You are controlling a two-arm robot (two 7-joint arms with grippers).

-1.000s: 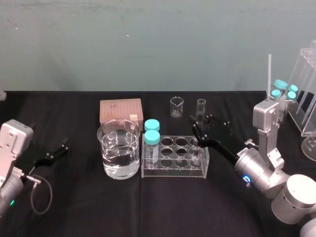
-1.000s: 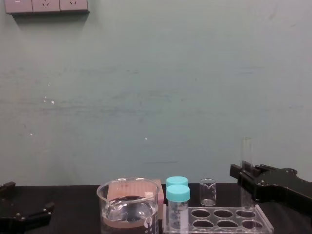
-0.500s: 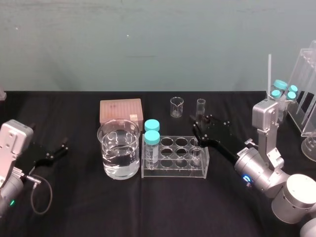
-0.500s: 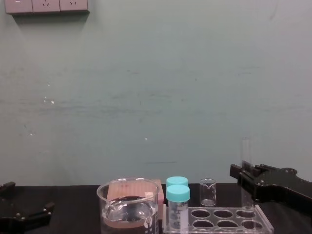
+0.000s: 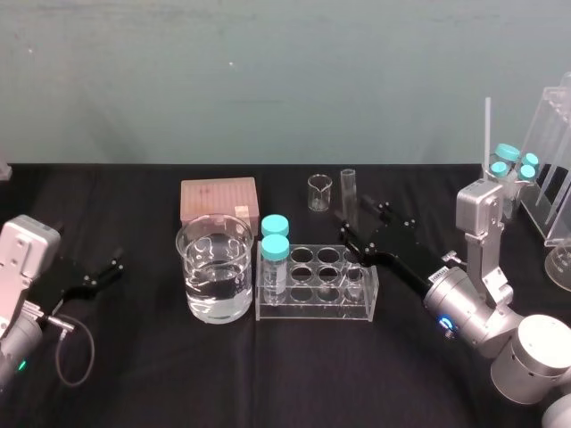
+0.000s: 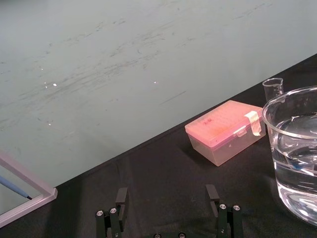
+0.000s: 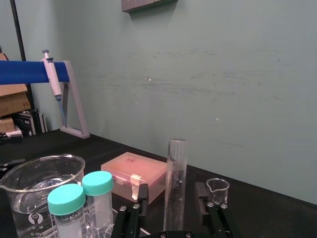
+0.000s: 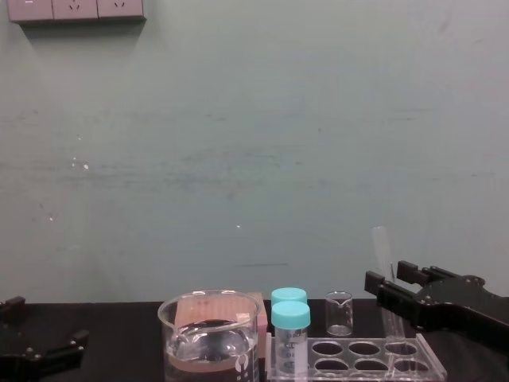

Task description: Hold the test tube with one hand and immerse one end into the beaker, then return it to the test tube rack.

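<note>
Clear, uncapped test tube, foot in the test tube rack's 3 o'clock end, leans toward 11 o'clock; right gripper spread astride it; left gripper spread, parked at 9 o'clock.

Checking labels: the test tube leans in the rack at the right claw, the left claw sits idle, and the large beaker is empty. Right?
Not empty: the head view shows the beaker part full of clear liquid. The rest stands: the test tube leans in the rack at the right claw, and the left claw sits idle.
</note>
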